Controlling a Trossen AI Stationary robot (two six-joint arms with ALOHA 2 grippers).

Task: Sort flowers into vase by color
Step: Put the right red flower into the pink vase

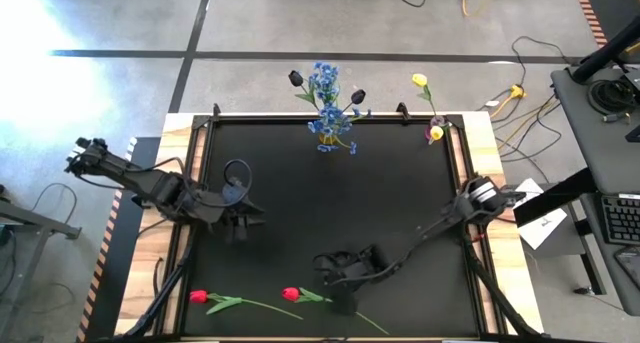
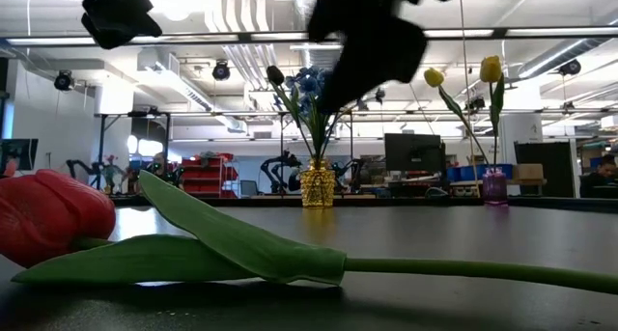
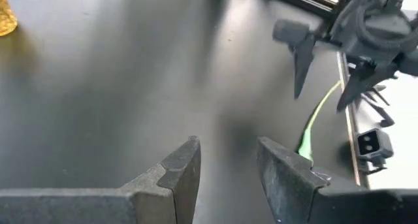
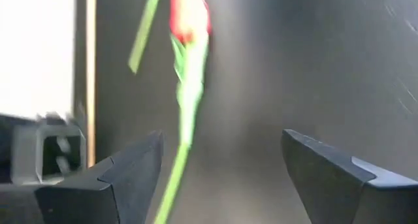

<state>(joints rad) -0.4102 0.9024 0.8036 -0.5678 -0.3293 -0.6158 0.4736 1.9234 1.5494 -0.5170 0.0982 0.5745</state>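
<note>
Two red tulips lie flat on the black table near its near edge: one (image 1: 291,294) under my right gripper, the other (image 1: 198,297) farther left. My right gripper (image 1: 338,281) hovers open just above the first tulip's stem (image 4: 186,119); its head (image 4: 189,15) lies ahead of the fingers. My left gripper (image 1: 240,226) is open over the bare left half of the table, touching nothing. A gold vase (image 1: 328,133) at the far edge holds blue sprays and black tulips. A small purple vase (image 1: 435,134) at the far right holds yellow tulips (image 2: 435,77).
The table has a raised frame and wooden side strips (image 1: 480,183). The two vases stand at the far edge, and the middle of the mat between the arms and vases is bare. Cables lie on the floor beyond the table.
</note>
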